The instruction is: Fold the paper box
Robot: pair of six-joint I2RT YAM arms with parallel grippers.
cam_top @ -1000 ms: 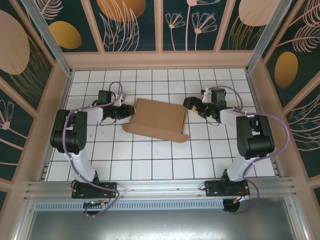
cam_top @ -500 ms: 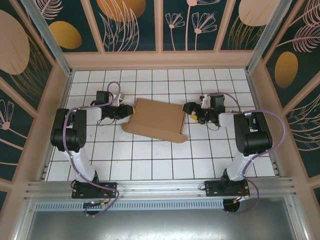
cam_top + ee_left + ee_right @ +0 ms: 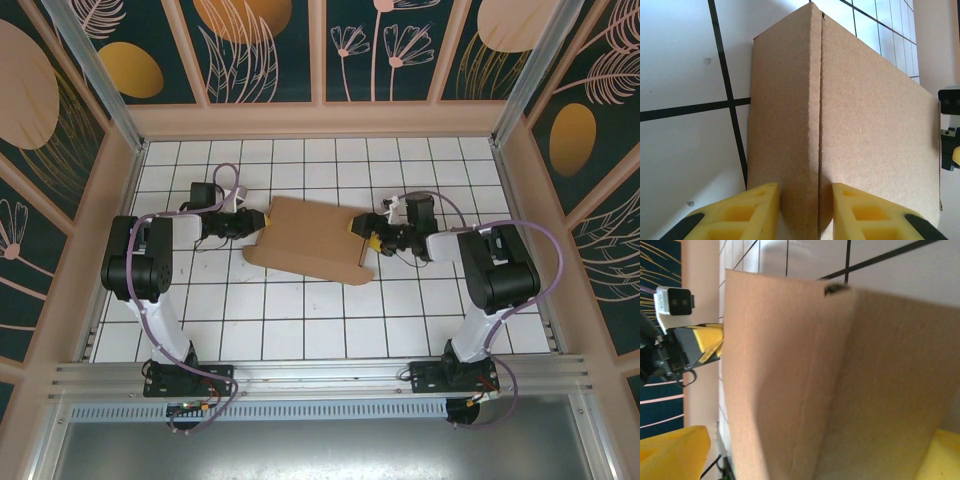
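Pinching paper box [image 3: 312,242] edge: left gripper [image 3: 261,221] | right gripper [image 3: 365,233] wide, straddling opposite edge

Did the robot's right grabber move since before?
Yes. The right gripper slid left across the gridded table, crossing about one square, and now sits at the right edge of the paper box.

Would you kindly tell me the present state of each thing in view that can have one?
paper box: partly folded, not yet closed, rounded tabs out at its near corners.
left gripper: jaws shut on the paper box's left end, along a crease.
right gripper: jaws open wide, straddling the paper box's right end.
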